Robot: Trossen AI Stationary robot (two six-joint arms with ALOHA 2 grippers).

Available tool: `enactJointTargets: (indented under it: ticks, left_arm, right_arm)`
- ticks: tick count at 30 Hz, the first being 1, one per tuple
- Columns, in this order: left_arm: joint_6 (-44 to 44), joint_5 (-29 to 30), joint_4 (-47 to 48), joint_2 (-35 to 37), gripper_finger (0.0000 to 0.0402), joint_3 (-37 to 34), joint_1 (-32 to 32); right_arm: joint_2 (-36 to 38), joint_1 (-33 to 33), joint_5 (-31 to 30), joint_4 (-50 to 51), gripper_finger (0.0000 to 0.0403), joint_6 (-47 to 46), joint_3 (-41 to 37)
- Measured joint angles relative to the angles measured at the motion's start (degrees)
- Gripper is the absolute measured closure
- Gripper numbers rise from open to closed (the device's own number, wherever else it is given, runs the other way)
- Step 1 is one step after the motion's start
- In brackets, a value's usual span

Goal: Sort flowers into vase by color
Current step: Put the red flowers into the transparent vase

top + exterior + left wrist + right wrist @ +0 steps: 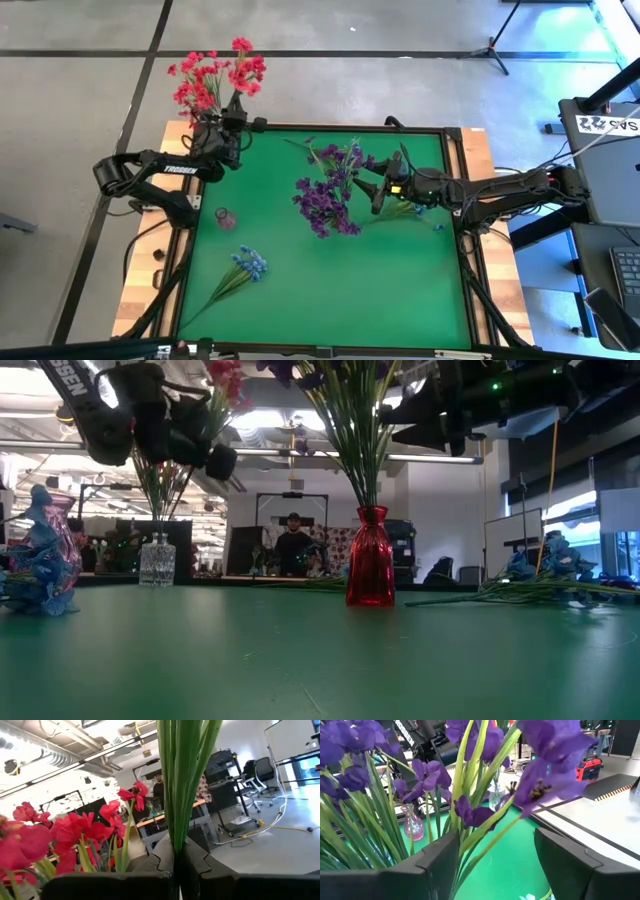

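I see the green table mat (330,280). On it: red vase (371,570), clear vase (157,560), pink vase (226,218). Blue sprigs (245,268) lie flat front-left.

The right gripper (495,865) stands with fingers spread, purple flowers (420,775) and green stems partly between them; beyond, a small pink vase (413,825), seemingly glass, on the green table (510,865).

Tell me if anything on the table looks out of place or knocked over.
Mostly tidy. One blue sprig lies flat on the green mat, and more blue flowers lie by the right edge; both vases seen upright, the red vase and clear vase.
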State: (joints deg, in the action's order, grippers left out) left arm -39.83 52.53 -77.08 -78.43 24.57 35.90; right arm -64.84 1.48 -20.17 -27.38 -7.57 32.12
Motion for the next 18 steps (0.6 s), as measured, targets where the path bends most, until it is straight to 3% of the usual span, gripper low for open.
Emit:
enactJointTargets:
  ticks: [18]
  left_arm:
    - [5.0, -0.6, 6.3, 0.0, 0.0396, -0.2, 4.5]
  right_arm:
    - [0.0, 0.0, -0.4, 0.2, 0.0146, 0.0, 0.0]
